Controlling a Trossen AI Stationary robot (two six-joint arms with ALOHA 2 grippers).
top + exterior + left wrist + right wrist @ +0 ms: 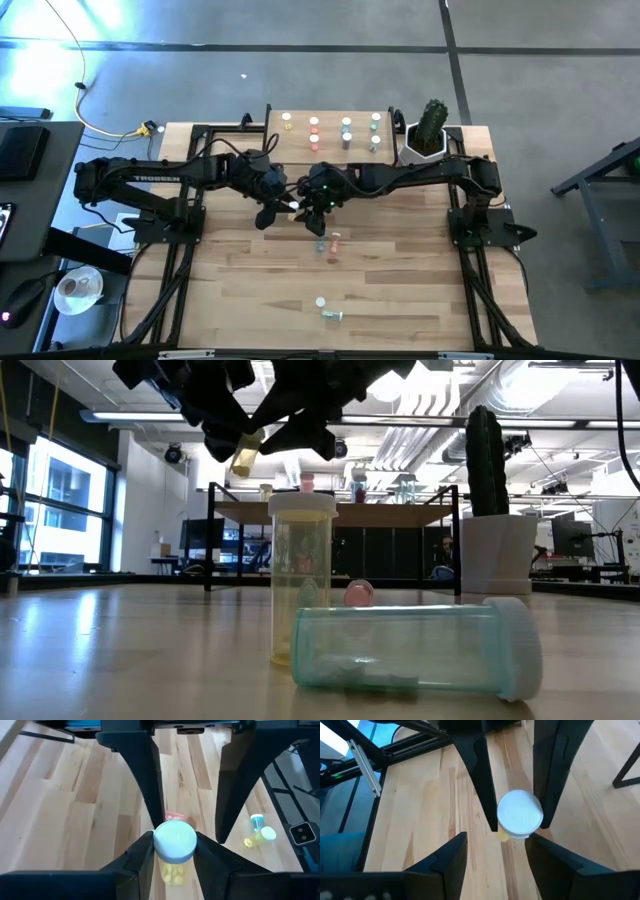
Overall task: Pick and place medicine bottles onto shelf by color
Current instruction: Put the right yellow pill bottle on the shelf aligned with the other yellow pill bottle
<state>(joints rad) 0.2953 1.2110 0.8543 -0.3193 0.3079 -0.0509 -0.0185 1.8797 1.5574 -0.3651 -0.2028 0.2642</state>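
A small yellow medicine bottle (173, 870) with a white cap hangs over the middle of the table, and my left gripper (174, 847) is shut on it. My right gripper (496, 842) faces it from the other side, open. Its fingers (150, 785) stand either side of the bottle without touching. The shelf (330, 148) at the far edge carries several bottles in colour rows. A pink bottle (336, 240) and a bluish one (321, 243) lie on the table below the grippers. Near the front edge a yellow bottle (300, 575) stands upright and a green one (410, 645) lies on its side. My left gripper pinches the yellow bottle at its top end (174, 854), at or just under the white cap, between its two fingers. The fingers slant downward from the table's left. The bottle is lifted clear of the table and hangs tilted (245, 455).
A cactus in a white pot (430, 135) stands at the far right beside the shelf. Black frame rails (160, 290) run along both sides of the tabletop. Bare wood lies to the left and right of the loose bottles.
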